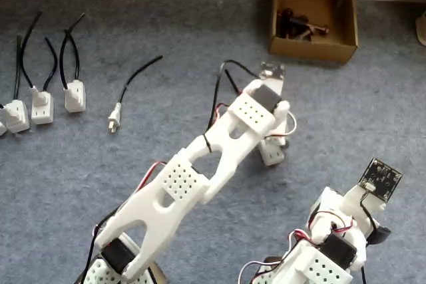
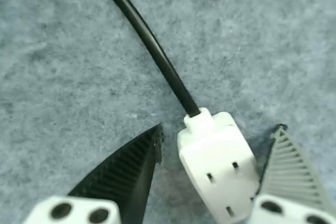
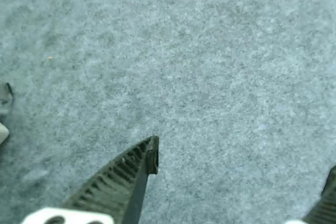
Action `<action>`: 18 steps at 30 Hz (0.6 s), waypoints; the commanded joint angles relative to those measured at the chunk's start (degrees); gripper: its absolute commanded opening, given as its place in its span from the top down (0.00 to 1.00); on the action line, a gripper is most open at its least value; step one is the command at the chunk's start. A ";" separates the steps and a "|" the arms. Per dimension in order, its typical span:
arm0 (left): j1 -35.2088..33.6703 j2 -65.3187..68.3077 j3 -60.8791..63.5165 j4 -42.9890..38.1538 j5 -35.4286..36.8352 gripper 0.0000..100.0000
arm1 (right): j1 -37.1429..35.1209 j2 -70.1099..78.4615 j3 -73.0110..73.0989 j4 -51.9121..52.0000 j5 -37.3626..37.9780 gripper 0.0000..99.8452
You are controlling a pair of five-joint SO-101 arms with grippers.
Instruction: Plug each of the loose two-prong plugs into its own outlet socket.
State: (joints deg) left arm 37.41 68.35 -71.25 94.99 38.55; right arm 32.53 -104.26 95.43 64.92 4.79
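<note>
A white outlet socket with a black cord lies on the grey carpet between the fingers of my left gripper, which is open around it. In the high view that socket peeks out under the left arm's wrist near the middle. A loose two-prong plug with a short black cord lies further left. Four white sockets with black cords stand in a row at the far left. My right gripper is open over bare carpet, holding nothing.
A cardboard box with dark parts inside stands at the back right. The left arm stretches diagonally across the middle. The right arm sits at the front right.
</note>
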 commanded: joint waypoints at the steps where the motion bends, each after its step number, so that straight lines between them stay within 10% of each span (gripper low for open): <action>1: -0.31 -0.66 -2.51 -0.88 0.44 0.76 | 0.57 -0.92 5.05 0.13 0.09 0.55; 7: -0.48 -0.31 -3.65 -0.62 0.44 0.99 | 0.75 -0.92 5.05 0.13 0.09 0.55; 18: -2.15 -0.66 -4.09 2.55 0.35 0.99 | 0.75 -0.92 5.05 0.13 0.09 0.55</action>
State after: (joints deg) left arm 37.41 68.35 -73.19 95.08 38.55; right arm 32.53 -104.26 95.43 64.92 4.79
